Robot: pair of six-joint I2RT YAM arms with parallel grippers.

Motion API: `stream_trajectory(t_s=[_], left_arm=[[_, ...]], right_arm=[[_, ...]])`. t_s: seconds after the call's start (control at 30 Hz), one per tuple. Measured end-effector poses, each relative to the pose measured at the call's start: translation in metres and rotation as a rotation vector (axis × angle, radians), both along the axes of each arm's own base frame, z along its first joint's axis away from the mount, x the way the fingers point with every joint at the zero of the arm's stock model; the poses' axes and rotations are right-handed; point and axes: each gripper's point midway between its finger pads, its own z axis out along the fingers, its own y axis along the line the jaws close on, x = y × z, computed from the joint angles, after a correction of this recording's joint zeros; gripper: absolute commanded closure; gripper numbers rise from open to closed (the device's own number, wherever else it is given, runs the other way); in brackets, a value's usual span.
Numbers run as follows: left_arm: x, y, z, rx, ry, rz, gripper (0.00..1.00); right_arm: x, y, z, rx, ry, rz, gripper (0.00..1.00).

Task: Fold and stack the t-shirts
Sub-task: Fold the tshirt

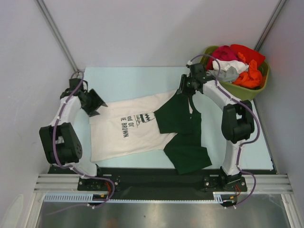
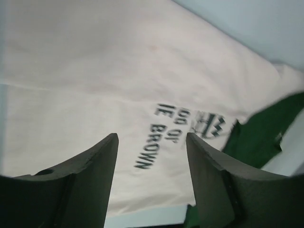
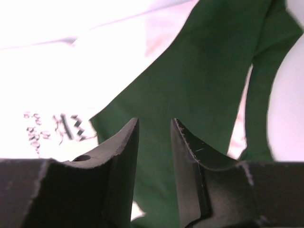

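Observation:
A cream-white t-shirt (image 1: 121, 130) with black lettering lies spread flat on the pale table (image 1: 137, 78). Dark green fabric (image 1: 183, 135) covers its right part and hangs toward the near edge. My left gripper (image 1: 97, 103) is open and empty, just above the shirt's far left corner. In the left wrist view the open gripper (image 2: 152, 142) frames the shirt (image 2: 95, 71) and its lettering, with green fabric (image 2: 261, 128) at the right. My right gripper (image 1: 183, 90) hovers over the green fabric's far edge. In the right wrist view that gripper (image 3: 155, 126) has its jaws narrowly apart, with nothing between them, above the green fabric (image 3: 204, 71).
An olive-green tub (image 1: 244, 89) stands at the far right corner, filled with red, orange, white and grey clothes (image 1: 237, 64). Grey walls close in on both sides. A black strip runs along the table's near edge by the arm bases.

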Motion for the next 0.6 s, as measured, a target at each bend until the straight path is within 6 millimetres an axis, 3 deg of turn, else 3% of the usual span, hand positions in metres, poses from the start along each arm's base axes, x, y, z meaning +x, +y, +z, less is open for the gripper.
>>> stream_trajectory(t_s=[0.1, 0.2, 0.3, 0.37, 0.6], left_arm=[[-0.001, 0.057, -0.018, 0.082, 0.053, 0.134, 0.31], [0.003, 0.086, -0.035, 0.133, 0.109, 0.189, 0.32], [0.017, 0.108, -0.050, 0.187, 0.146, 0.201, 0.36], [0.026, 0.119, -0.058, 0.222, 0.158, 0.201, 0.45], [0.066, 0.147, -0.061, 0.267, 0.119, 0.163, 0.48]], right_arm=[[0.016, -0.002, -0.014, -0.022, 0.000, -0.023, 0.55], [0.032, -0.008, -0.026, -0.056, -0.008, -0.047, 0.55], [0.044, -0.011, -0.028, -0.072, -0.025, -0.058, 0.55], [0.050, -0.013, -0.025, -0.082, -0.042, -0.059, 0.55], [0.053, -0.015, -0.025, -0.120, -0.065, -0.030, 0.55]])
